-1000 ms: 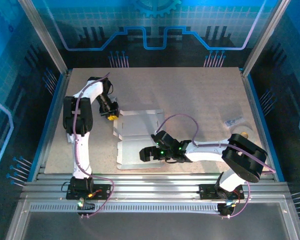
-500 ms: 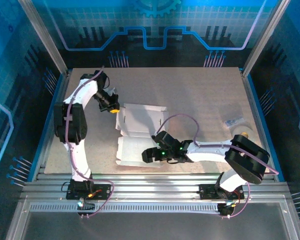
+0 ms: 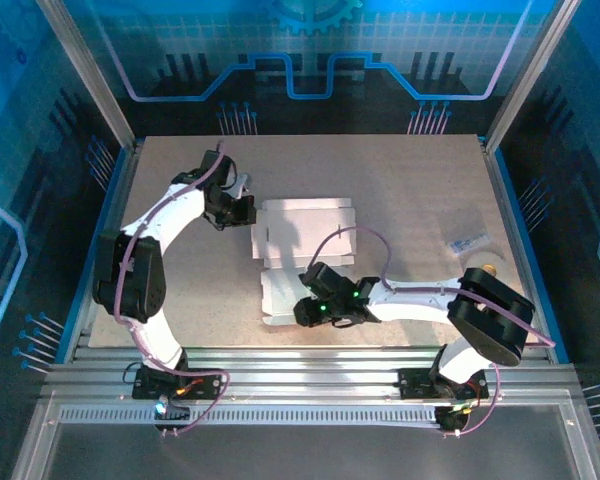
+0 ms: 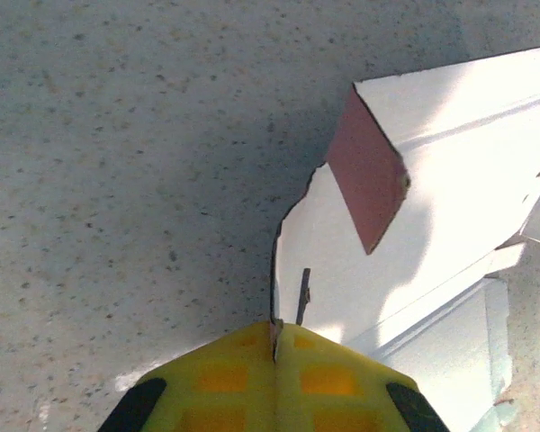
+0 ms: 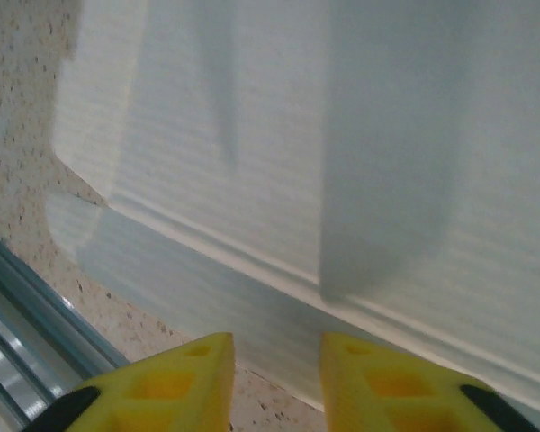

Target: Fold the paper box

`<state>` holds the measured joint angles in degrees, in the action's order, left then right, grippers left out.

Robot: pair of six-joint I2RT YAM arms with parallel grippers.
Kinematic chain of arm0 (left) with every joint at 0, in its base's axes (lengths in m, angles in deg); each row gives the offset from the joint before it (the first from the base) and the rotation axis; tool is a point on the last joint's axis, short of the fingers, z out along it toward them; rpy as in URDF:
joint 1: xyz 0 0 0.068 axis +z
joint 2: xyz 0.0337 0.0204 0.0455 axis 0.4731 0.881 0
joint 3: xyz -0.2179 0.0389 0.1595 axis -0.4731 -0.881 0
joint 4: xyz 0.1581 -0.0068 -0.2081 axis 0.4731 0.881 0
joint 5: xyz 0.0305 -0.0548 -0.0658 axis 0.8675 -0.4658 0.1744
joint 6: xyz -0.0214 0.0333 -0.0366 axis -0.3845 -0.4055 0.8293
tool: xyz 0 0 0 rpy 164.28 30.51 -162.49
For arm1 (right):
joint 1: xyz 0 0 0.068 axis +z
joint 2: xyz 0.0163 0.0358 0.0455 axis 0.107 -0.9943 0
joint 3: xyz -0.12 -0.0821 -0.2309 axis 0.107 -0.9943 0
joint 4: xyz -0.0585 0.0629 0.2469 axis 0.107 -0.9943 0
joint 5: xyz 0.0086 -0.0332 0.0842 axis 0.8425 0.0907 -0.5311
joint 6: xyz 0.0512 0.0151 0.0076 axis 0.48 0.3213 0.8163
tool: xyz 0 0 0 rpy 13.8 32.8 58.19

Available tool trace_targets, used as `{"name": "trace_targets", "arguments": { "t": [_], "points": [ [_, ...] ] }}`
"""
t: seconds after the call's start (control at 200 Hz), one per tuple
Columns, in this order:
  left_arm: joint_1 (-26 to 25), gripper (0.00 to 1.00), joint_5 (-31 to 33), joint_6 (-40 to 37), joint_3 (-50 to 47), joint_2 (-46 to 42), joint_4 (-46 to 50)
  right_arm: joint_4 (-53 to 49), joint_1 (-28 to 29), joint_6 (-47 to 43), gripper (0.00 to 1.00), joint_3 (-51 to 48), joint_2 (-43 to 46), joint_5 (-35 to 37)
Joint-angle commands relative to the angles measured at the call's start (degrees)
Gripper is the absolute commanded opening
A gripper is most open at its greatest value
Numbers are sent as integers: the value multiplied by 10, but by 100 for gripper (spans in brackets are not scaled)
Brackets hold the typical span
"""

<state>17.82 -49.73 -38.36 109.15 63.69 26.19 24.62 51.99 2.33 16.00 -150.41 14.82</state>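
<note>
The paper box (image 3: pixel 302 232) lies opened out, pale inner face up, in the middle of the table. My left gripper (image 3: pixel 244 212) is at its far left corner, shut on a thin upright edge of the box. In the left wrist view that edge runs into the closed yellow fingers (image 4: pixel 225 378) of the left gripper (image 4: pixel 275 335), and a pink flap (image 4: pixel 364 171) stands up beyond. My right gripper (image 3: pixel 303 311) hovers at the box's near panel (image 5: pixel 297 153). Its jaws (image 5: pixel 277 355) are open by a narrow gap, straddling the panel's near edge with nothing pinched.
A small white item (image 3: pixel 470 243) with a brownish piece (image 3: pixel 490 268) lies at the table's right side. The metal rail (image 5: pixel 27 310) of the near table edge runs close below the box. Blue enclosure walls and frame posts (image 3: pixel 108 95) surround the table.
The left gripper has swung right, carrying the box's corner, and the whole box has shifted right. The right gripper's jaws have narrowed from wide open.
</note>
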Motion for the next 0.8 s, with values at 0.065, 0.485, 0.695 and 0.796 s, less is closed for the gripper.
{"name": "trace_targets", "arguments": {
  "t": [0.065, 0.485, 0.695, 0.796],
  "points": [
    [-31, 1, 40, 11, -50, -60, -91, -34, 1, 14, 15, 36, -53, 23],
    [-84, 2, 86, 31, -208, -153, -164, -31, 2, 56, 7, 37, -76, 37],
    [-106, 4, 104, 44, -256, -191, -182, -29, 4, 62, 6, 36, -76, 40],
    [-121, 4, 108, 58, -276, -202, -191, -27, 8, 63, 5, 39, -78, 39]
  ]
}}
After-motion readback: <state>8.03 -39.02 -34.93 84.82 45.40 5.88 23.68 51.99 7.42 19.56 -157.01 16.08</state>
